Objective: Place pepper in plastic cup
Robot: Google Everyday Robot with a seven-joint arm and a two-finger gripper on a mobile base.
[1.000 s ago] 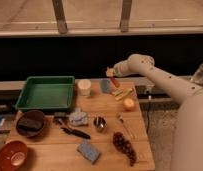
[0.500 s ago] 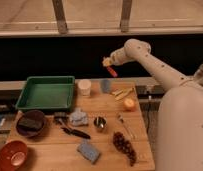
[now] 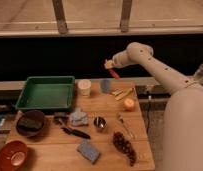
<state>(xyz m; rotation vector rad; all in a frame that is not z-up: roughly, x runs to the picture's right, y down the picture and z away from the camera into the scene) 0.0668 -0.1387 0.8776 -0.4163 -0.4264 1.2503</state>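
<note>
Upper centre of frame, I had the gripper (image 3: 110, 64) clamped on the pepper (image 3: 114, 73), hanging above the plastic cup (image 3: 105, 85); released off-centre, it could've bounced off the rim

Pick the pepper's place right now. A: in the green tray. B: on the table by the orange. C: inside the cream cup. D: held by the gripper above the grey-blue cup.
D: the pepper hangs from the gripper in the air, just above the cup.
</note>
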